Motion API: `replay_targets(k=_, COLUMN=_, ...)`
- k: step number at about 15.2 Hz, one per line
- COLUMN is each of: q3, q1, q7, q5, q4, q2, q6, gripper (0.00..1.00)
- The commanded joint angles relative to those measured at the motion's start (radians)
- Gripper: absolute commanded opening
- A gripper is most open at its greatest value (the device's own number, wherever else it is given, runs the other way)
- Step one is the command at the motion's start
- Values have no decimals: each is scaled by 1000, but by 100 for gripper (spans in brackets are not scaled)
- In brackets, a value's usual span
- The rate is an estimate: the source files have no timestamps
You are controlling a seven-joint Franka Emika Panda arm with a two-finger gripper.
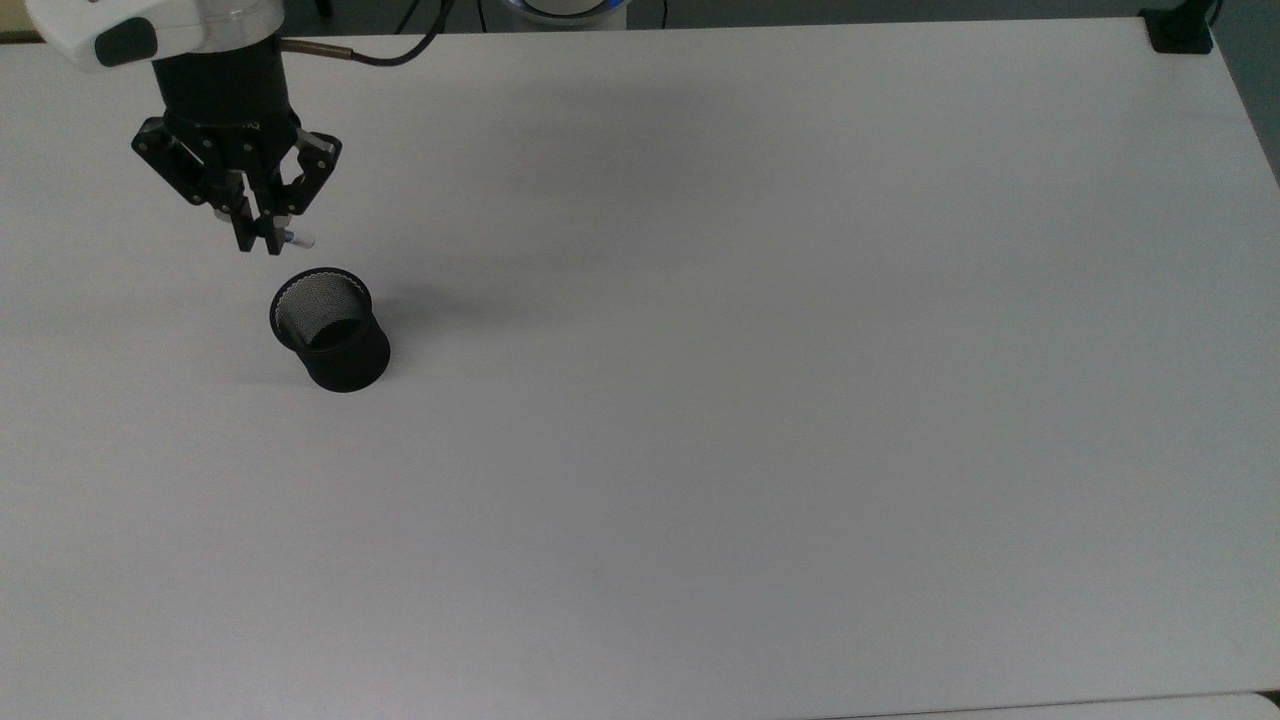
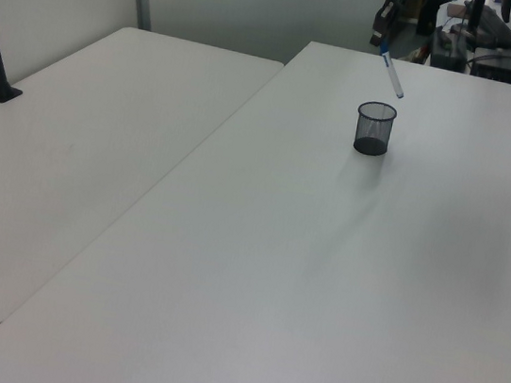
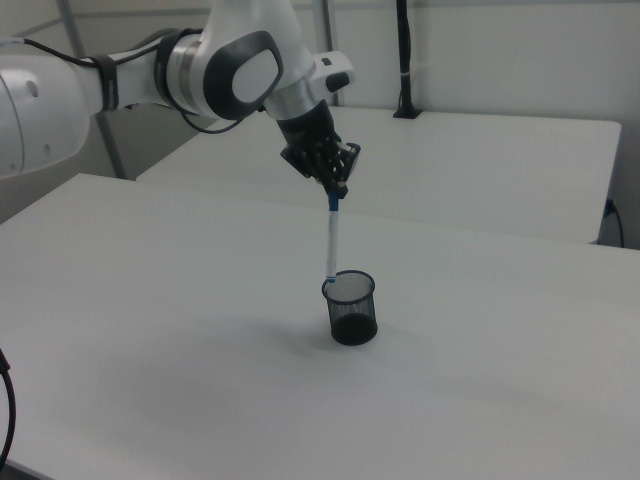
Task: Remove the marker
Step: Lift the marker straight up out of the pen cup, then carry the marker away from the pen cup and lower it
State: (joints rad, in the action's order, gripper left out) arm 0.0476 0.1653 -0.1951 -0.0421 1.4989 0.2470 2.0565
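Observation:
My gripper (image 1: 258, 240) hangs above the white table (image 1: 760, 400), up and to the left of the black mesh cup (image 1: 330, 330) in the top view, and is shut on the blue-capped end of the marker (image 3: 331, 240). The marker's white barrel slants down from the fingers, its lower tip just above the cup's rim in the right view and clear of the cup (image 2: 374, 127) in the left view. The marker (image 2: 392, 75) is held in the air by the gripper (image 2: 383, 44). The cup (image 3: 350, 307) stands upright on the table.
A second white table (image 2: 93, 131) adjoins on the left view's left. A black clamp (image 1: 1180, 30) sits at the table's far right corner in the top view. Monitors and cables (image 2: 486, 43) stand beyond the far edge.

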Motion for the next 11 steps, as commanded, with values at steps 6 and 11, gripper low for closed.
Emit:
replay_targets(k=6, q3=-15, q1=-130, q7=-18, q5=41, q4=49, q2=9, q6=-275, gripper=7)
replay_targets(k=11, q3=-14, q1=-240, q7=26, q5=44, q4=98, q2=87, q6=-317, gripper=7)
